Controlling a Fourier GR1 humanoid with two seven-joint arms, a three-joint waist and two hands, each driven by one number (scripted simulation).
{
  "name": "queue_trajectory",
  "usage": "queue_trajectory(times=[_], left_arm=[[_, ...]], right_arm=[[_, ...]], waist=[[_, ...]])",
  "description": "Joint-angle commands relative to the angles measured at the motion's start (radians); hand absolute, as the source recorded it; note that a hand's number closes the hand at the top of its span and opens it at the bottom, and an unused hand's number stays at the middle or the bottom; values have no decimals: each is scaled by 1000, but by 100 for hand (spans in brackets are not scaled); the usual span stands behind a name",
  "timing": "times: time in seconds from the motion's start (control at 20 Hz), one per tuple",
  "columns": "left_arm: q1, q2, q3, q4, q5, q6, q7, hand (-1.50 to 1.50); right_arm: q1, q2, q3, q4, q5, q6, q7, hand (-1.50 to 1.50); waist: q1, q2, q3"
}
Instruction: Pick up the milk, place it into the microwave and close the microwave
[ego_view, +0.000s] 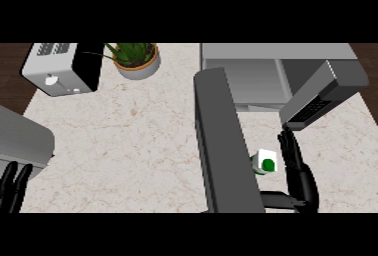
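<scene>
The milk (264, 162), a small white carton with a green mark, stands on the marble counter (133, 140) right of centre. My right hand (298, 172) is just to its right with straight fingers pointing away from me and the palm facing the carton, open and not curled round it. The long grey microwave door runs down the middle of the view and hides the carton's left side. The microwave (251, 75) sits at the back right with its door (325, 92) swung open towards me. My left hand (13, 186) rests open at the lower left edge.
A white toaster (59, 70) stands at the back left, with a potted plant (137, 59) beside it. A grey bulk (22, 140) fills the left edge above my left hand. The microwave's control panel is just beyond my right hand's fingertips.
</scene>
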Motion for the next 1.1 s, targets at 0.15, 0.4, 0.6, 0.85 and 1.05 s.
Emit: queue_trajectory(times=[0.15, 0.4, 0.6, 0.85, 1.05], left_arm=[[47, 0, 37, -37, 40, -55, 18, -150], [-35, -9, 10, -3, -12, 15, 26, -150], [39, -8, -27, 49, -34, -9, -79, -150], [-57, -3, 6, 57, -14, 9, -7, -150], [26, -8, -27, -32, 0, 9, 12, -150]], right_arm=[[-34, 7, -33, 68, 27, -30, -16, -150], [-125, -11, -133, 311, 45, -115, -124, -150], [-256, -32, -202, 565, 47, -128, -229, -150], [-267, -77, -196, 658, 11, 93, -314, -150], [-278, -106, -115, 675, 18, 361, -292, -150]], waist=[[0, -1, 0], [-1, 2, 0], [7, 2, 0], [1, 3, 1], [15, 3, 2]])
